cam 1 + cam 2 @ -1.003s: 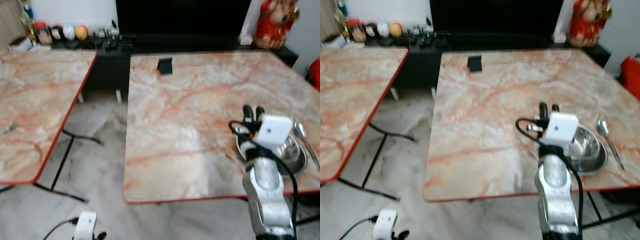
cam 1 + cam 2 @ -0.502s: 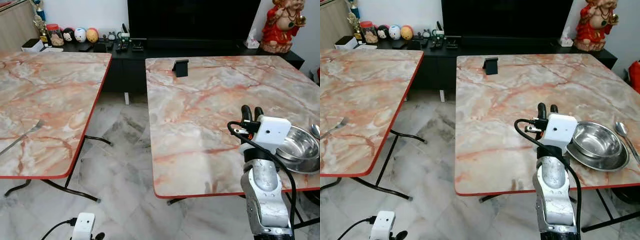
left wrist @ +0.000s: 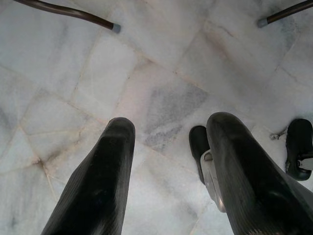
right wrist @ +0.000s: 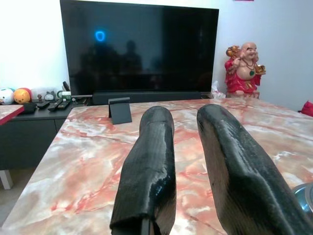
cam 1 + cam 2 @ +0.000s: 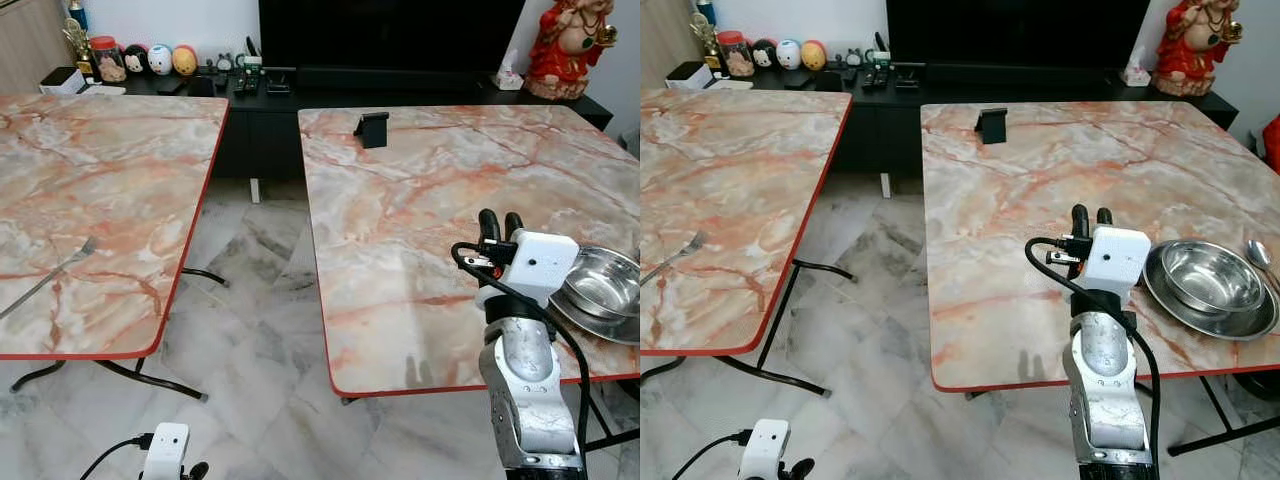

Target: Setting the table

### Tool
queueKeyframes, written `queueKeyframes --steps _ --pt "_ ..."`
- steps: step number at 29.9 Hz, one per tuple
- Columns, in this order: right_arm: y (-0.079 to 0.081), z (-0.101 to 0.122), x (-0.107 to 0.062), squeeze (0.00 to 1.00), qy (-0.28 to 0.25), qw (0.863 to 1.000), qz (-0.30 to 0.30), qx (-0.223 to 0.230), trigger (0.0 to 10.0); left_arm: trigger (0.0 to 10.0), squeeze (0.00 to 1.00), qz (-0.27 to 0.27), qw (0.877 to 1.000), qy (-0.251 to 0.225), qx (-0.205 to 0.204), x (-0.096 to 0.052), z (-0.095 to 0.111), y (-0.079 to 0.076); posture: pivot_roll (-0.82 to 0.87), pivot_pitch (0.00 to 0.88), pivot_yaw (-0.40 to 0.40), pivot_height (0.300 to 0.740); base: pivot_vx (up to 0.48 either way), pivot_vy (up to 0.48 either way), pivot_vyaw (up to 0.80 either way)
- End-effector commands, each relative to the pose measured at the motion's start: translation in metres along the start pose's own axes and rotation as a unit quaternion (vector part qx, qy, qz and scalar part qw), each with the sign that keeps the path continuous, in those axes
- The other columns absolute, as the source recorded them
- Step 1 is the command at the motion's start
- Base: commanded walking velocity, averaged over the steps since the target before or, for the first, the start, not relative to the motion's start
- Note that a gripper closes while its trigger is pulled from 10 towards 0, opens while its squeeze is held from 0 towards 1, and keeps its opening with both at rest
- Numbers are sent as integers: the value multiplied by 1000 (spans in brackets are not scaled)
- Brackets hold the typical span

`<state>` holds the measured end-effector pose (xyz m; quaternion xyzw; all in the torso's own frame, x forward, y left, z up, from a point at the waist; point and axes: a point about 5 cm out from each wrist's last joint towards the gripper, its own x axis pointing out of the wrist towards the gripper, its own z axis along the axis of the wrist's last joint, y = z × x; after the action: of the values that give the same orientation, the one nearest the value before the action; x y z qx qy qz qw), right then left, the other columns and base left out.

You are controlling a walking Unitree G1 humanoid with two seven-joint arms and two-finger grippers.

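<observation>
Two marble-topped benches with red edging stand side by side on a pale marble-tile floor (image 5: 250,330), a gap of floor between them. The right bench (image 5: 1040,190) fills the scene from 12 to 4 o'clock; the left bench (image 5: 730,190) runs from 9 to 11 o'clock. Behind both, at 12 o'clock, a large dark television (image 5: 1010,30) sits on a low black cabinet (image 5: 870,120), with a red seated figurine (image 5: 1185,45) at 1 o'clock and a row of small round ornaments (image 5: 785,53) at 11 o'clock. The silver right arm rises from 5 o'clock over the near edge of the right bench, and its right tool (image 5: 1089,216) points toward the television, the two black fingers (image 4: 149,166) a little apart and grasping nothing. Just beside it, at 3 o'clock, a steel bowl (image 5: 1213,277) sits inside a shallow steel plate (image 5: 1170,300) near the bench's near right corner (a spoon (image 5: 1260,255) lies just beyond them at the picture's edge). A small black stand (image 5: 990,124) is upright near the far edge of the right bench. A fork (image 5: 55,275) lies alone on the left bench at 9 o'clock, near its front edge. The left tool (image 3: 168,147) hangs low at 7 o'clock over the floor, its fingers apart and empty.
</observation>
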<state>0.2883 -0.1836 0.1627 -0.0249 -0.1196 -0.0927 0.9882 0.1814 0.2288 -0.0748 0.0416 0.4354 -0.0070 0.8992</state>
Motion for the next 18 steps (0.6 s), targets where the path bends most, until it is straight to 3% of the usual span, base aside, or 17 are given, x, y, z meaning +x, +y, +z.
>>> queueKeyframes --steps 1,18 --pt "0 3 2 0 -7 1000 -3 0 10000 10000 0 -2 1000 11 1 0 -4 -1 -22 0 -21 740 0 270 0" --pt "1 4 2 0 -7 1000 -1 1 10000 10000 0 0 1000 10 -1 0 -3 -1 -20 0 -22 740 0 269 0"
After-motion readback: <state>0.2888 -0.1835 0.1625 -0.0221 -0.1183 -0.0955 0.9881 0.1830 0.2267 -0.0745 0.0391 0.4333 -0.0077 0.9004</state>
